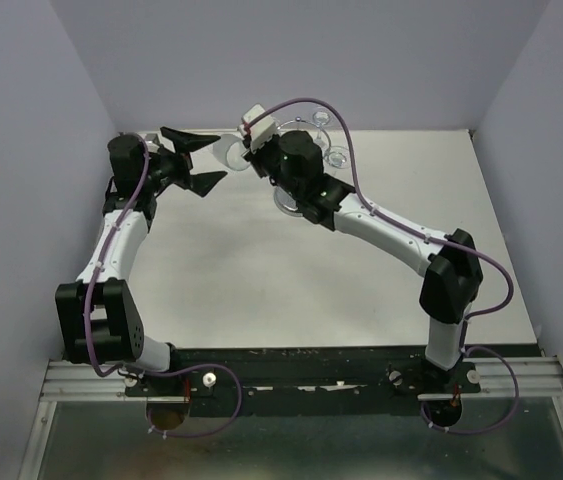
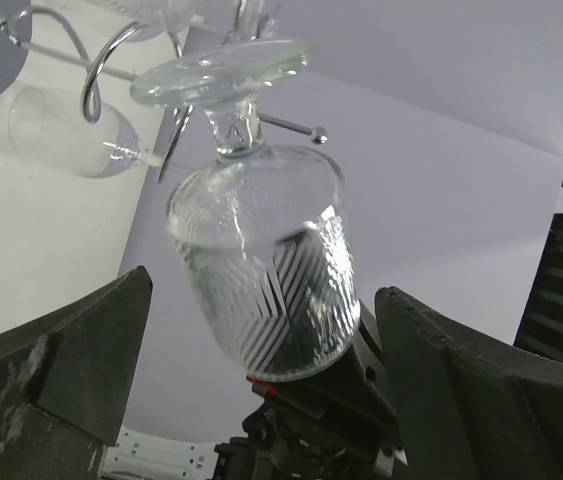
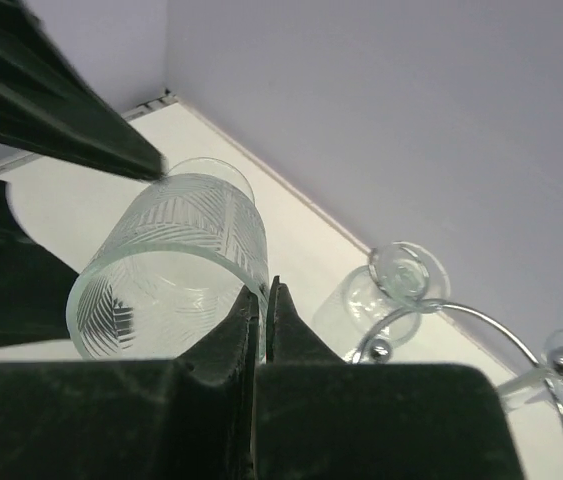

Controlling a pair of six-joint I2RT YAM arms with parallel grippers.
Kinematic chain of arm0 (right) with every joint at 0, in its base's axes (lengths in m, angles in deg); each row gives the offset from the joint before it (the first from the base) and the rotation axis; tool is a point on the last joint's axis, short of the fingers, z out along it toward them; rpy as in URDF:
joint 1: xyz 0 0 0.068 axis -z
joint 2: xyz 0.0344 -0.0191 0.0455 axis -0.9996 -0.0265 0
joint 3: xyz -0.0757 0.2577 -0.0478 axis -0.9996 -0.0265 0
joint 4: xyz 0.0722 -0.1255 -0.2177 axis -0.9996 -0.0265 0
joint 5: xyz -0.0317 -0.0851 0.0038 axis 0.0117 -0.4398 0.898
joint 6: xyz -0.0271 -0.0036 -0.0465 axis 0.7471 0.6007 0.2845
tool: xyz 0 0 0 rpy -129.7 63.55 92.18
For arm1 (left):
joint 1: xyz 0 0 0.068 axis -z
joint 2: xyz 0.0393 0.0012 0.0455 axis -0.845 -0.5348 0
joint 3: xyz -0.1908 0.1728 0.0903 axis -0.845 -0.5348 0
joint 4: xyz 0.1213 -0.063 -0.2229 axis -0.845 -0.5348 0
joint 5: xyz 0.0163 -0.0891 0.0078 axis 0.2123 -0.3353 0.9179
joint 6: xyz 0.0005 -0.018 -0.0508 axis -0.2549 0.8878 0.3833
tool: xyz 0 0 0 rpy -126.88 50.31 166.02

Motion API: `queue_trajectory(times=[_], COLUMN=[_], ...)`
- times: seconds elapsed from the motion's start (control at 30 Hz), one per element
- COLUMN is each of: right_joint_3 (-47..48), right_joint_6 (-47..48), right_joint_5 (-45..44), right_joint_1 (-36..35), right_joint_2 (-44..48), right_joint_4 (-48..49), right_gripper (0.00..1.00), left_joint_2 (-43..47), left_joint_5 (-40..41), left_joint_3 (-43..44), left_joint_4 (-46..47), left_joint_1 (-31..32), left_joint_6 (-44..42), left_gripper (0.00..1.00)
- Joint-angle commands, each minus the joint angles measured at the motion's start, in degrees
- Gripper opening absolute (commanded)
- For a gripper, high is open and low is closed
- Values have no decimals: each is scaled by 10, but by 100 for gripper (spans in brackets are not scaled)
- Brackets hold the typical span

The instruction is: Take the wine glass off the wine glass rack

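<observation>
The wine glass (image 2: 261,270), clear with a cut chevron pattern, is held tipped on its side, rim toward the front and foot (image 2: 223,70) toward the back. The foot is clear of the chrome wine glass rack (image 2: 101,75), off to its left. My left gripper (image 2: 261,290) is open, one finger (image 2: 81,350) on each side of the bowl and not touching it. My right gripper (image 3: 266,290) is shut on the glass's rim (image 3: 176,255), pinching the wall. From above, the glass (image 1: 229,152) sits between the left gripper (image 1: 201,160) and the right gripper (image 1: 248,150).
More clear glasses hang from the rack's hooks (image 3: 481,315): one (image 2: 61,130) to the left, one (image 3: 401,275) beyond my right fingers, another at the back (image 1: 337,157). Purple walls close in the white table (image 1: 261,280) on three sides.
</observation>
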Motion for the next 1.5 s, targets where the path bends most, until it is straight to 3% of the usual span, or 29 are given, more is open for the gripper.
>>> queue_trajectory(times=[0.0,0.07,0.17,0.23,0.37,0.47,0.7,0.8,1.13,1.47], right_joint_3=[25,30,15,-10,-69,-125,-174,-147,19,178], right_joint_6=[0,-7,6,12,14,24,38,62,111,114], right_joint_5=[-57,-51,-51,-51,-57,-36,46,84,153,203], right_joint_1=[45,72,119,163,256,338,530,568,613,627], right_joint_2=[51,69,116,153,229,284,330,304,128,-14], right_joint_4=[83,76,72,71,32,-24,-199,-274,-528,-652], right_gripper=[1,1,1,1,1,1,1,1,1,1], left_joint_2=[31,25,26,39,63,53,7,-10,13,46], left_joint_5=[9,2,-2,-21,-6,65,10,-3,3,15], left_joint_3=[54,73,116,124,57,72,71,71,43,-5], left_joint_4=[-14,-22,-53,-82,-18,-131,-256,-291,-251,-252], left_joint_1=[-32,-38,-44,-43,-42,-33,-31,-30,-30,-24], left_joint_6=[-67,-133,-434,-564,-605,-671,-829,-841,-776,-795], left_gripper=[99,99,99,99,99,99,99,99,99,99])
